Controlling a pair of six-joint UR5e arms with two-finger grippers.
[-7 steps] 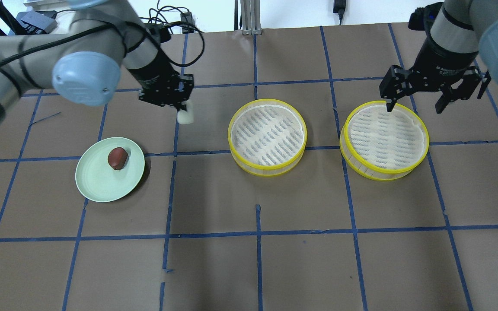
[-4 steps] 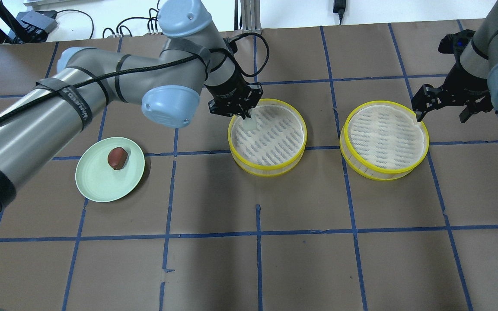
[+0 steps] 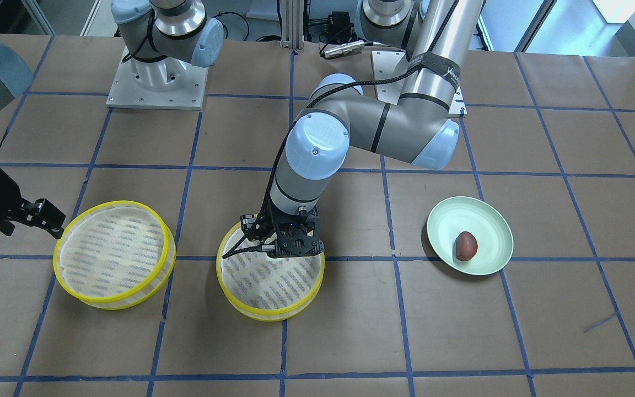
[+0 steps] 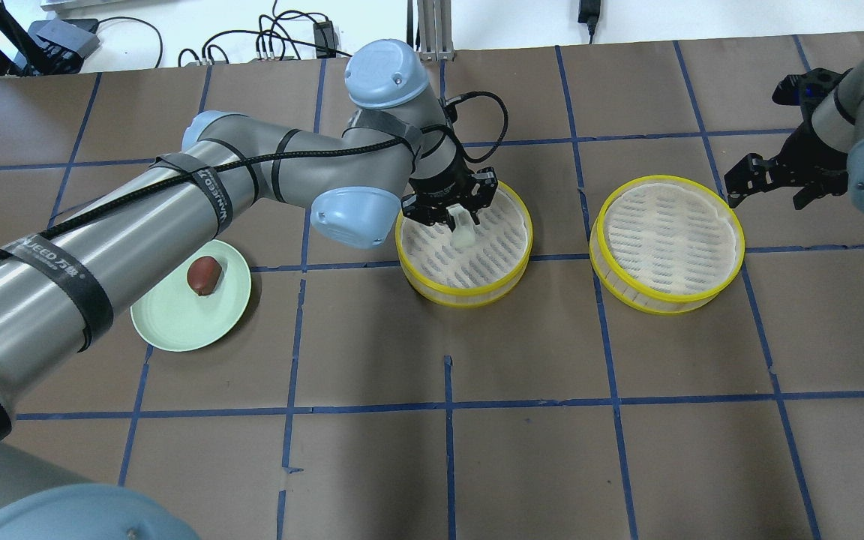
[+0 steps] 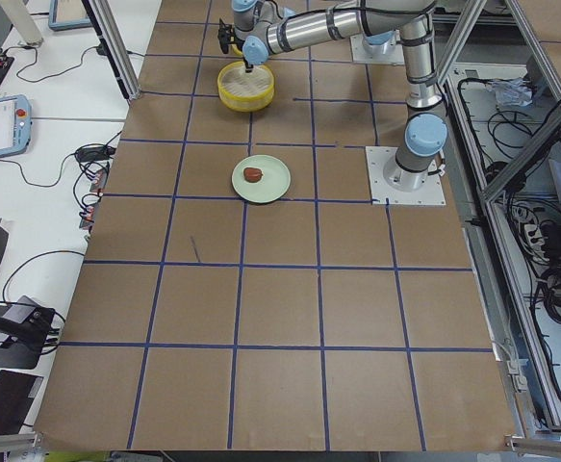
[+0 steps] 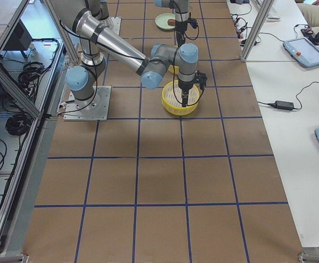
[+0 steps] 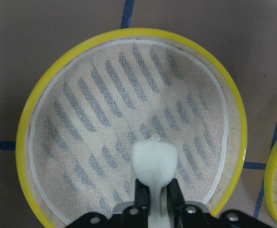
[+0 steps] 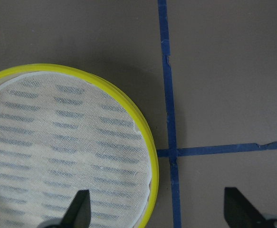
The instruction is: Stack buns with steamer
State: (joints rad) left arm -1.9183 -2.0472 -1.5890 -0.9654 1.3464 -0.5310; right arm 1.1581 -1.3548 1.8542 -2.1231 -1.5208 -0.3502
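My left gripper [image 4: 462, 219] is opening to let go of the white bun [image 4: 465, 234] low over the middle yellow-rimmed steamer tray [image 4: 463, 298], inside its rim. The left wrist view shows the bun [image 7: 153, 159] between the fingers [image 7: 141, 192] above the mesh liner. The reddish-brown bun [image 4: 203, 274] lies on a pale green plate [image 4: 177, 326] to the left. My right gripper [image 4: 769, 196] is open and empty, just past the far right rim of the right steamer tray [image 4: 664, 306].
Both trays are lined with white mesh and hold no buns on their floors. The right wrist view shows the right tray's rim [image 8: 148, 142] and blue tape lines [image 8: 169, 95] on brown paper. Cables lie beyond the table's far edge.
My left gripper carried the white bun rightwards, from left of the middle tray to over its inside. My right gripper drew back to the right, off the right tray's rim.
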